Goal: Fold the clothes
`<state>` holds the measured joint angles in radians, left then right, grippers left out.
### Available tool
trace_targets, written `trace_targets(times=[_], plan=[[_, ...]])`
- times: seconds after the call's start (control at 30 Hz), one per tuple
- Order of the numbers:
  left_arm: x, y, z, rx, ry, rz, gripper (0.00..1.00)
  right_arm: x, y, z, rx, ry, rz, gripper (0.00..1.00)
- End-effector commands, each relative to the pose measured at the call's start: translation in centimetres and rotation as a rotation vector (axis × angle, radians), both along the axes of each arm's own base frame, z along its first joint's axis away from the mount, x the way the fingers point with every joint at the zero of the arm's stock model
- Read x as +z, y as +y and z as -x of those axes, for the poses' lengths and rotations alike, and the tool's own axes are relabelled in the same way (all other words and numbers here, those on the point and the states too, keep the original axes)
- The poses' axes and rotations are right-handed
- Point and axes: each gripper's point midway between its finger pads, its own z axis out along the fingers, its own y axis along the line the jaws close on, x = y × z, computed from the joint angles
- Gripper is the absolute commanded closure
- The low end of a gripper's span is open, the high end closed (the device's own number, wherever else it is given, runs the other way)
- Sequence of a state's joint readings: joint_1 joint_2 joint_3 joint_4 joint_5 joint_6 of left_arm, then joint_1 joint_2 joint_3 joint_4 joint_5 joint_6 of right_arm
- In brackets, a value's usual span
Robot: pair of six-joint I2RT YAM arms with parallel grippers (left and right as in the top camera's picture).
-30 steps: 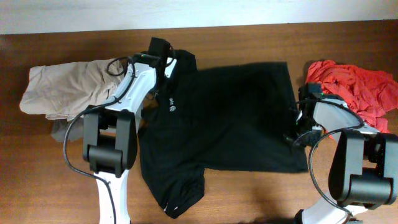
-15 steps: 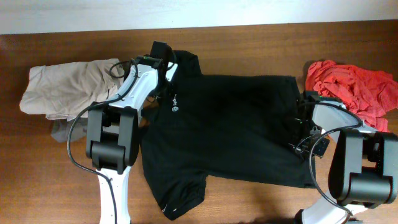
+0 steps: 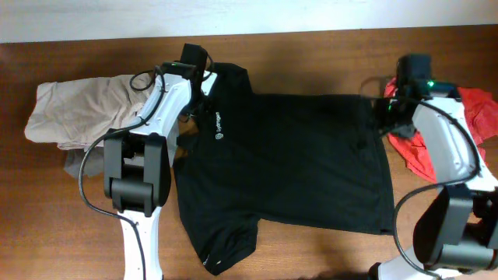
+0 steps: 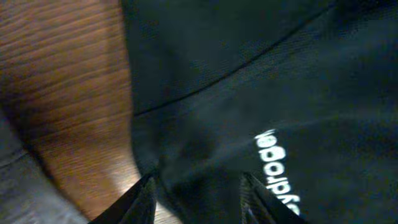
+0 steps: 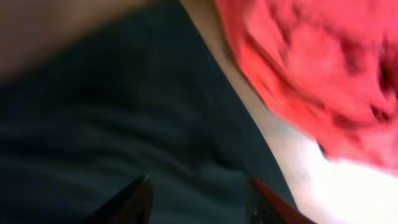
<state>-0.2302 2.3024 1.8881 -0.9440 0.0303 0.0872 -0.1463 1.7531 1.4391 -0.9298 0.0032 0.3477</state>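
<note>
In the middle of the table the black shirt lies spread out almost flat. Its small white logo sits near the left end, and its straight bottom edge is on the right. One sleeve sticks out toward the near edge, a bit crumpled.

The left claw hangs low over the shirt beside the logo, close to where black cloth meets bare wood. Its two fingers are spread apart and hold nothing. The right claw is over the far right corner of the shirt. Its picture is blurry, but the fingers look spread apart too, with nothing in them.

A red garment lies bunched up right beside that corner. A beige garment and a grey garment sit in a heap off to the left.

I think no fold is made yet. The red cloth is so close that the right claw could pinch some of it along with the shirt and drag it in. The left claw could catch only the top layer, so the shirt would bunch up instead of folding flat.
</note>
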Motion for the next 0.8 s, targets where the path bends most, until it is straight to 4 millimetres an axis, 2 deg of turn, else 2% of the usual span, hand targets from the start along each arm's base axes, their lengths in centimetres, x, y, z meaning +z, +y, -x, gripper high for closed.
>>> trace_targets(times=[0.0,0.1,0.17,0.23,0.37,0.5,0.53,0.6,0.63,0.7,0.77], plan=[[0.4,-3.3,-0.6,-0.064,-0.025,0.119,0.56,-0.7,0.9,-1.7,0.058,-0.043,-0.056,0.46],[1.1,-5.7,-1.8,-0.123,-0.092,0.182,0.56,-2.7,1.3,-3.8,0.072,-0.067,-0.092,0.46],[1.1,-7.1,-2.7,-0.151,-0.142,0.193,0.57,-5.0,2.5,-5.5,0.103,-0.086,-0.165,0.48],[1.0,-7.9,-3.1,-0.168,-0.165,0.197,0.62,-6.6,3.1,-6.6,0.121,-0.097,-0.208,0.55],[0.0,-8.7,-3.2,-0.181,-0.167,0.199,0.72,-10.2,3.6,-7.5,0.109,-0.077,-0.258,0.78],[-1.8,-8.5,-2.9,-0.177,-0.134,0.188,0.78,-12.8,3.6,-7.9,0.108,-0.059,-0.262,0.91],[-2.6,-8.4,-2.6,-0.175,-0.116,0.184,0.79,-13.4,3.3,-8.1,0.103,-0.059,-0.248,0.96],[-4.1,-8.0,-2.0,-0.169,-0.074,0.164,0.82,-14.0,2.2,-8.2,0.083,-0.056,-0.192,0.96],[-5.1,-7.3,-1.5,-0.159,-0.044,0.131,0.84,-14.2,0.9,-8.1,0.057,-0.048,-0.132,0.96],[-5.7,-6.8,-1.3,-0.15,-0.028,0.118,0.86,-14.2,-1.8,-7.8,0.008,-0.024,-0.01,0.96],[-5.6,-6.5,-1.5,-0.143,-0.031,0.118,0.86,-14.1,-3.2,-7.5,-0.014,-0.011,0.04,0.96]])
